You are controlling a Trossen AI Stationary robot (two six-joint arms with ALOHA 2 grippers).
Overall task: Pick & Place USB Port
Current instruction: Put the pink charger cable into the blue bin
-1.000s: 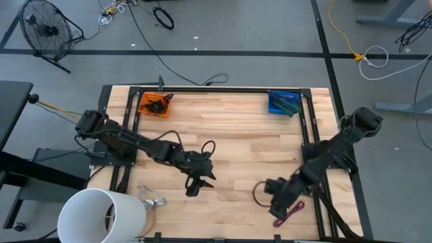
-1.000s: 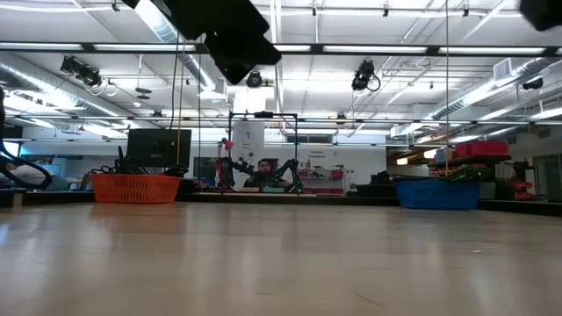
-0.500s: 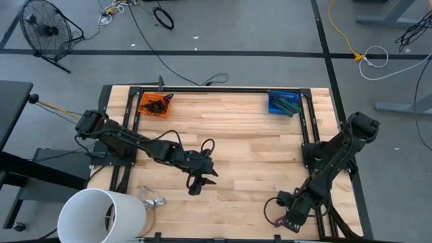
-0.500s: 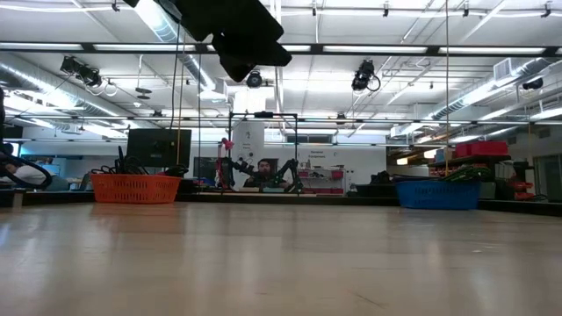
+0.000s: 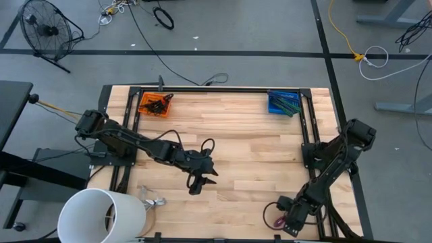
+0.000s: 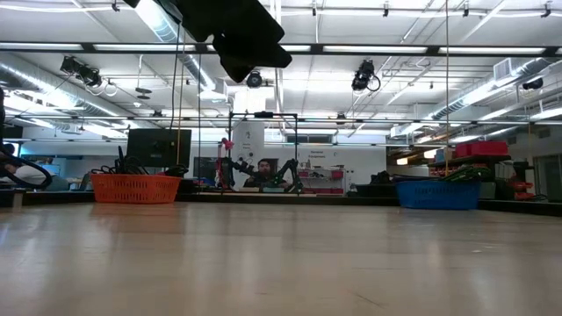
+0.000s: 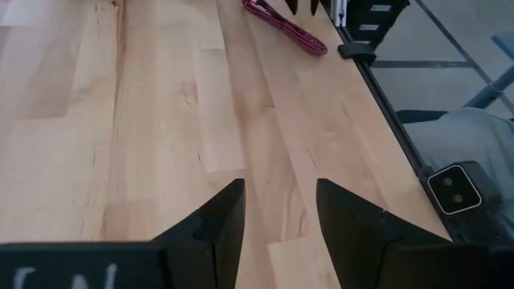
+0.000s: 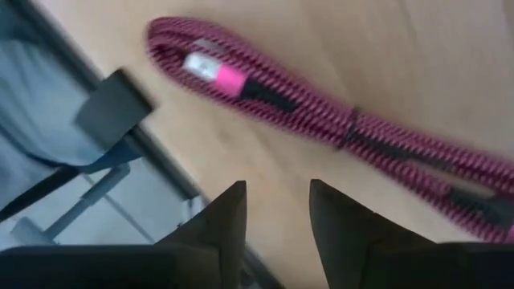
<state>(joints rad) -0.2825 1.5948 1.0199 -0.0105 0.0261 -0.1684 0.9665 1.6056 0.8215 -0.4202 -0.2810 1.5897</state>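
1. Locate the left tool [image 5: 196, 183] over the middle of the counter [image 5: 236, 135], toward its near side. In the left wrist view you see its two fingers [image 7: 221, 221] standing apart, with bare wood in the gap and nothing held.
2. Locate the right tool [image 5: 289, 217] at the near right corner of the counter, close to the edge. In the right wrist view you see its fingers [image 8: 225, 221] parted with a narrow gap, and nothing clamped between them.
3. Find the pink braided USB cable [image 8: 321, 112] lying bundled on the counter, just ahead of the right tool's fingertips. In the high view only a loop of it [image 5: 276, 217] shows beside the right tool.
4. Note the orange basket [image 5: 155, 104] at the far left of the counter and the blue basket [image 5: 283, 102] at the far right. The orange one holds black items, the blue one green pieces.
5. Note the white cylinder [image 5: 101, 216] at the near left corner, off the counter.
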